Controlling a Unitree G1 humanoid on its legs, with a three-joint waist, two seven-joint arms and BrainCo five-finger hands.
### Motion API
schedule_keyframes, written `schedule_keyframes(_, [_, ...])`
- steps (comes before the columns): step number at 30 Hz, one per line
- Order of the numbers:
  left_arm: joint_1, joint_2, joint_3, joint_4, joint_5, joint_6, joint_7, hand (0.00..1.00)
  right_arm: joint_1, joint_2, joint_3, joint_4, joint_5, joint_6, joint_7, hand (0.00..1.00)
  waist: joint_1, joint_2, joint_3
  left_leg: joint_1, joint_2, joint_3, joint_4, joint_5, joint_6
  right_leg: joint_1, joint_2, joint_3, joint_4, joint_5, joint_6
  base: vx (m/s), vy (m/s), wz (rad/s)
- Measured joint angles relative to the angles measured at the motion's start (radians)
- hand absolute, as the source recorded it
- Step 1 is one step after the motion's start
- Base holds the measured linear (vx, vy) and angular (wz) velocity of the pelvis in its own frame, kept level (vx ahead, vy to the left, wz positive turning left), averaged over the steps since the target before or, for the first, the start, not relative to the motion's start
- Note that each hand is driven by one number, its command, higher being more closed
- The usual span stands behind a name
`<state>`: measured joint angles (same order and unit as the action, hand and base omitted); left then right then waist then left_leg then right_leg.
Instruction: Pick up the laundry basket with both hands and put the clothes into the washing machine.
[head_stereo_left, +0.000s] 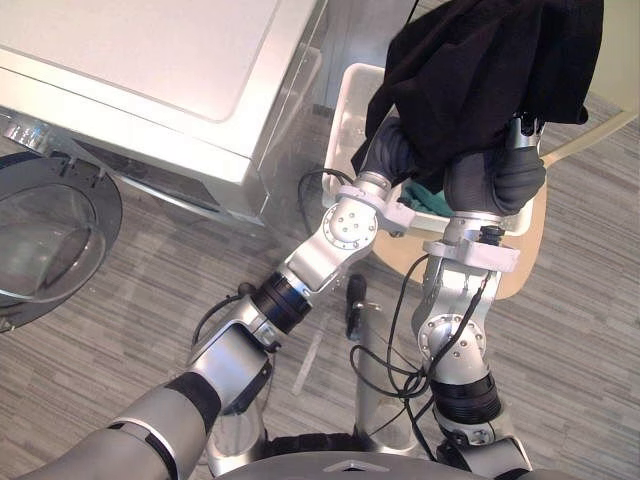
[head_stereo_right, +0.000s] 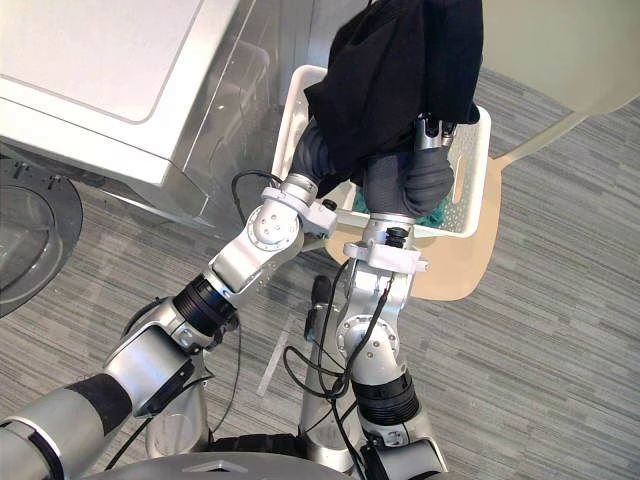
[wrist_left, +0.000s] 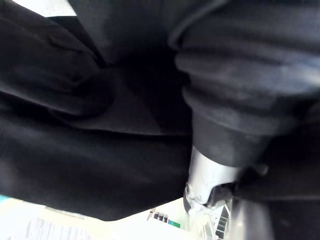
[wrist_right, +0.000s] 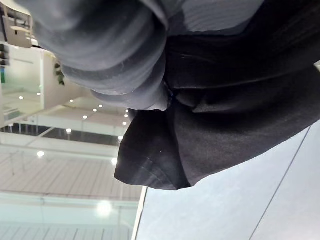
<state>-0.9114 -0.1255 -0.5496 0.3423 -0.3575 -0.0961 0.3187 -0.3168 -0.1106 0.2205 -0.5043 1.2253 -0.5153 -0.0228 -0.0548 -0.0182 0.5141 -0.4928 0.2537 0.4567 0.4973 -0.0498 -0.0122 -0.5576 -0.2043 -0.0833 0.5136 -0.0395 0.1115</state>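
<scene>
A black garment (head_stereo_left: 490, 60) hangs bunched over both my raised hands, above the white laundry basket (head_stereo_left: 350, 110). My left hand (head_stereo_left: 388, 150) goes up into the cloth from the left. My right hand (head_stereo_left: 495, 180) is beside it, its upper part buried in the same cloth. The black garment (wrist_left: 100, 150) shows close up in the left wrist view, and the right wrist view has it (wrist_right: 225, 125) draped past my right hand's cover (wrist_right: 100, 50). A teal cloth (head_stereo_left: 430, 198) lies in the basket. The washing machine (head_stereo_left: 150, 60) stands at the left, its round door (head_stereo_left: 50, 230) swung open.
The basket rests on a beige chair seat (head_stereo_left: 520, 260) straight ahead. A grey striped floor (head_stereo_left: 150, 290) separates the chair from the machine. The chair's pale backrest rises at the far right.
</scene>
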Motion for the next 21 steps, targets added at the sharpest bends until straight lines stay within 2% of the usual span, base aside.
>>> schedule_keyframes(5, [-0.011, -0.001, 0.003, -0.012, -0.072, -0.007, 0.006, 1.0, -0.003, 0.0, 0.002, 0.0, -0.019, -0.001, -0.013, 1.0, -0.005, 0.0, 0.0, 0.001, 0.01, 0.011, 0.034, -0.025, -0.003, 0.002, 0.003, 0.016, 0.0, 0.008, 0.012, 0.05, -0.009, -0.12])
schedule_keyframes(12, [-0.011, -0.001, 0.009, -0.038, -0.103, -0.032, 0.007, 1.0, -0.009, 0.001, 0.004, -0.036, -0.057, -0.002, -0.052, 1.0, -0.009, -0.001, -0.001, 0.009, 0.02, 0.012, 0.079, -0.057, 0.006, 0.015, 0.007, 0.023, 0.015, -0.001, 0.013, 0.05, 0.003, -0.03])
schedule_keyframes(19, [-0.011, -0.001, 0.019, -0.055, -0.112, -0.036, 0.008, 1.0, -0.008, 0.002, 0.004, -0.038, -0.092, -0.002, -0.054, 1.0, -0.009, -0.03, -0.025, 0.039, 0.018, 0.023, 0.098, -0.081, -0.003, 0.022, 0.001, 0.042, 0.056, -0.031, 0.019, 0.03, -0.008, -0.03])
schedule_keyframes(20, [-0.01, -0.001, 0.019, -0.055, -0.112, -0.036, 0.008, 1.0, -0.006, 0.002, 0.004, -0.038, -0.093, -0.002, -0.054, 0.0, -0.01, -0.034, -0.036, 0.042, 0.018, 0.025, 0.099, -0.083, -0.004, 0.023, 0.001, 0.044, 0.057, -0.034, 0.021, 0.03, -0.007, -0.06])
schedule_keyframes(21, [-0.01, -0.001, 0.019, -0.055, -0.112, -0.036, 0.008, 1.0, -0.005, 0.002, 0.004, -0.039, -0.095, -0.002, -0.056, 0.0, -0.013, -0.035, -0.044, 0.044, 0.019, 0.026, 0.101, -0.085, -0.004, 0.025, 0.001, 0.045, 0.057, -0.034, 0.021, 0.03, -0.004, -0.05])
